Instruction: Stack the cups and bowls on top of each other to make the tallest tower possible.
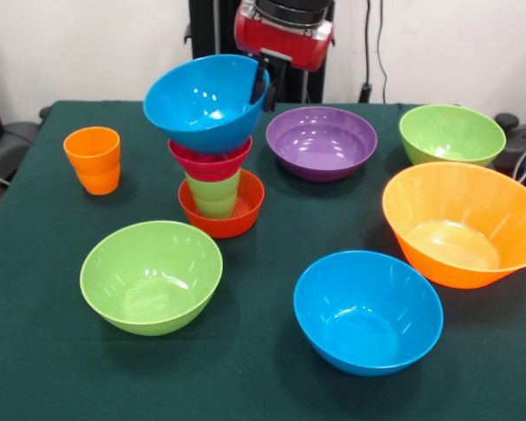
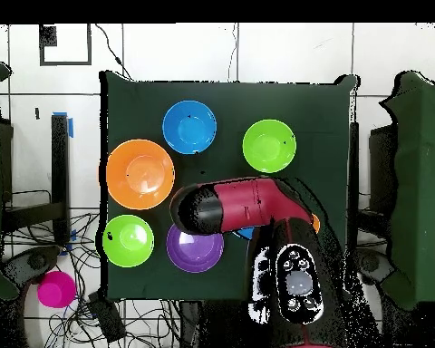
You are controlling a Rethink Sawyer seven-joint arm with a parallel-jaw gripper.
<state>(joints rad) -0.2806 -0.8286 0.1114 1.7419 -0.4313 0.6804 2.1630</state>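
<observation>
The pincer grips the rim of a blue bowl, one finger inside and one outside. The bowl sits tilted atop the tower, just beside the pincer. The tower so far is a red-orange bowl at the base, a green cup in it, a pink bowl, then the blue one.

By my reading it is perhaps half built. An orange cup, a second blue bowl, two lime bowls, a purple bowl and the big orange bowl wait on the counter.

The purple bowl is close beside the pincer; the orange cup is well apart from it, near the counter's edge. The big orange bowl nearly reaches the opposite edge. Open cloth lies in front of the tower.
</observation>
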